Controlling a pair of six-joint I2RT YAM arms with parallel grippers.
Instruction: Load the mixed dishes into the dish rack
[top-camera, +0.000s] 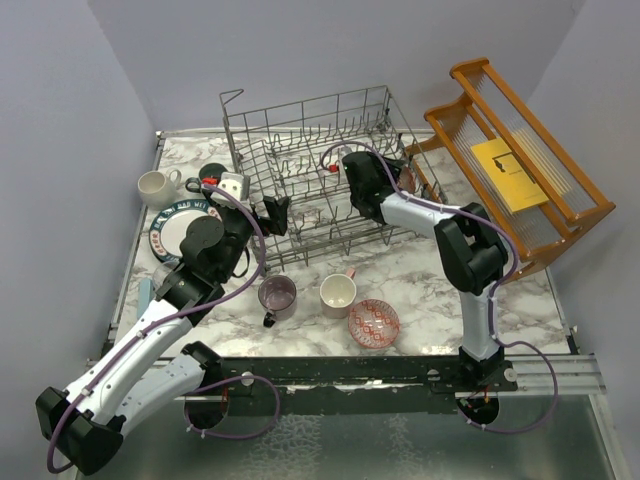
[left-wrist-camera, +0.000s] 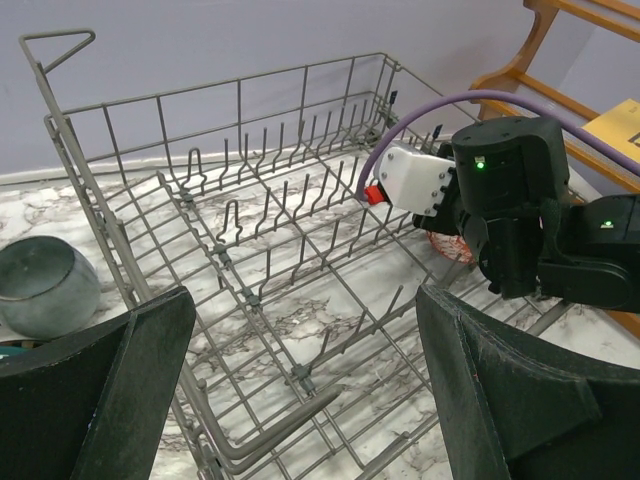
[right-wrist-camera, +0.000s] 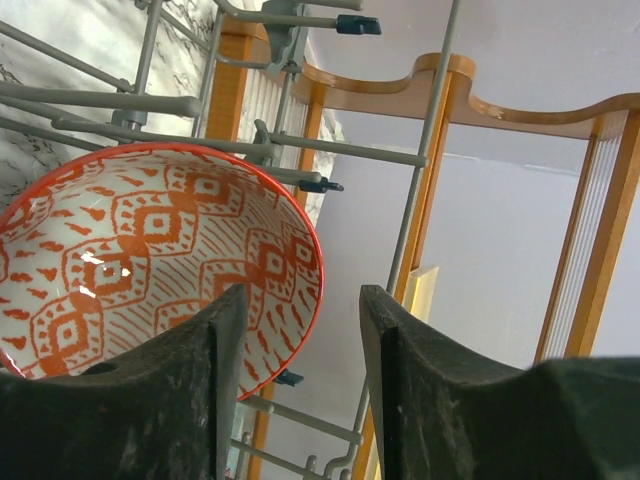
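The grey wire dish rack (top-camera: 300, 130) stands at the back middle of the table. One red-and-white bowl (right-wrist-camera: 150, 260) stands on edge among its tines. My right gripper (right-wrist-camera: 302, 300) is open at that bowl: its rim lies just inside the left finger, with clear space to the right finger. My left gripper (left-wrist-camera: 305, 300) hangs wide open and holds nothing over the rack's near left corner. On the table in front sit a purple mug (top-camera: 276, 296), a cream mug (top-camera: 338, 292) and a second patterned bowl (top-camera: 373, 322). To the left are the plate (top-camera: 170, 232), a white mug (top-camera: 155, 187) and a grey-green mug (left-wrist-camera: 40, 285).
An orange-brown wooden slatted rack (top-camera: 520, 170) with a yellow card on it stands right of the wire rack, close to its right wall. The right arm (top-camera: 470, 250) reaches over the rack's front right side. Walls close in at the left and back.
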